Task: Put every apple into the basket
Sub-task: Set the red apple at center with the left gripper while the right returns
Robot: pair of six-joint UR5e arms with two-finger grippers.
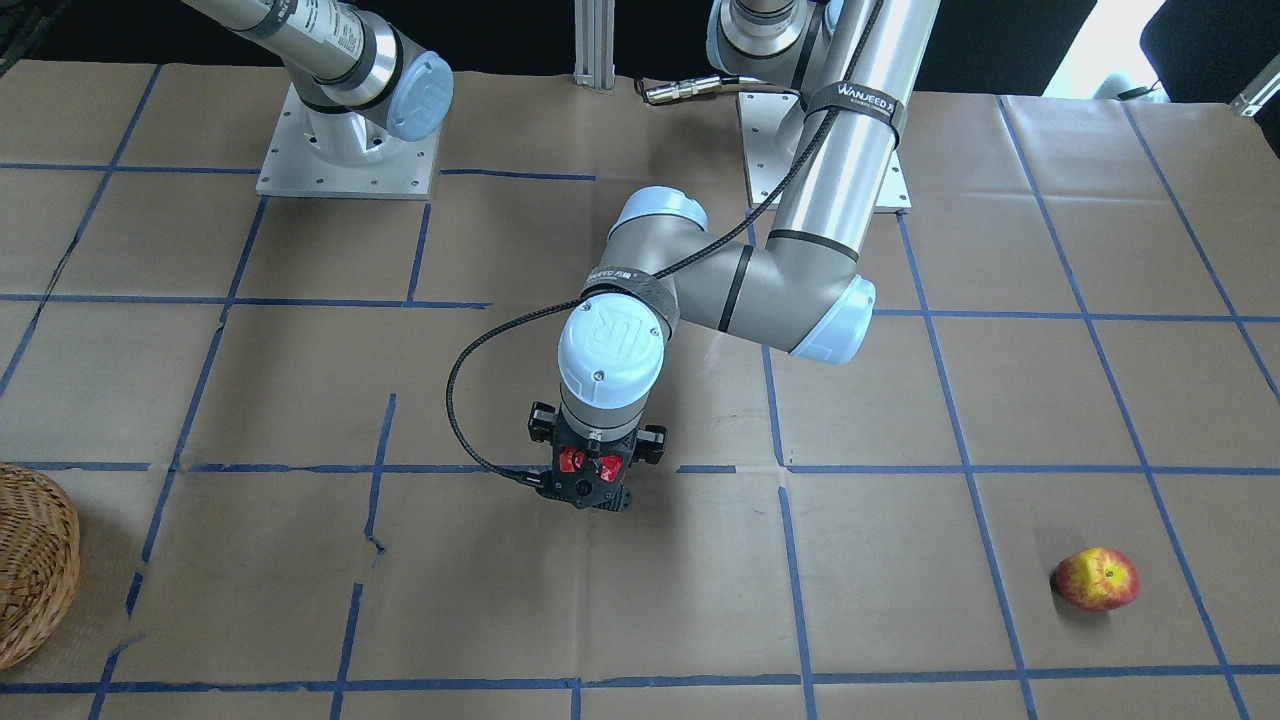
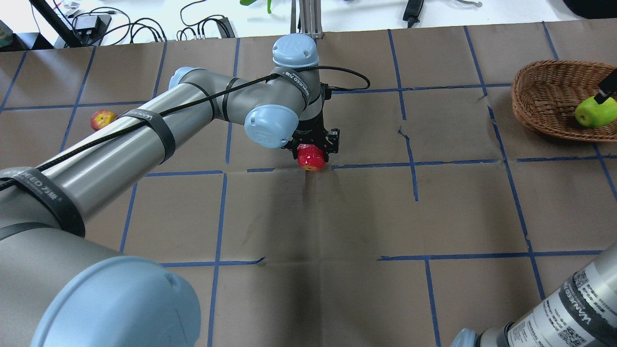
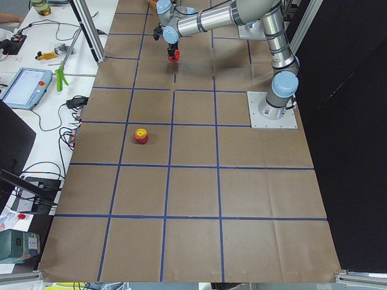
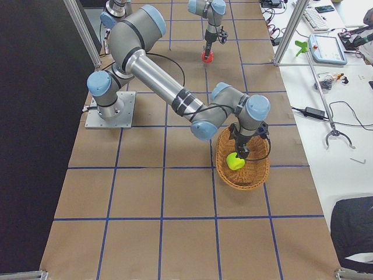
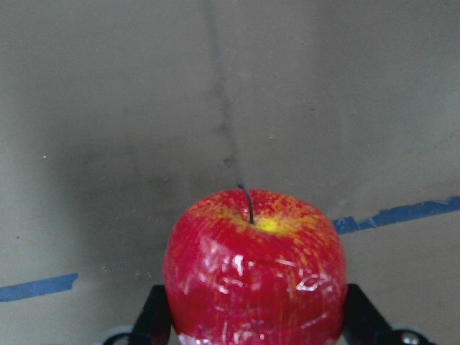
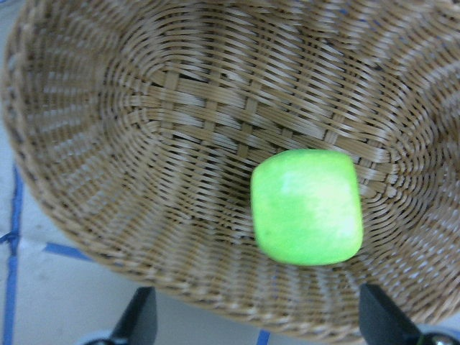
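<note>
My left gripper (image 2: 315,144) is opening around the deep red apple (image 2: 311,158) over the middle of the table; in the left wrist view the apple (image 5: 255,273) sits between both fingers (image 5: 154,320). My right gripper (image 4: 240,146) is open above the wicker basket (image 2: 544,96). The yellow-green apple (image 6: 305,206) lies inside the basket (image 6: 144,108), apart from the fingers (image 6: 136,316). The red-and-yellow apple (image 2: 102,119) lies alone on the table at the far left, seen on the right in the front view (image 1: 1096,578).
Brown paper with a blue tape grid covers the table (image 2: 337,217). The basket stands near the table's right end (image 1: 35,560). Both arm bases (image 1: 345,150) are bolted at the robot's edge. Cables and a tablet (image 3: 24,87) lie off the far edge.
</note>
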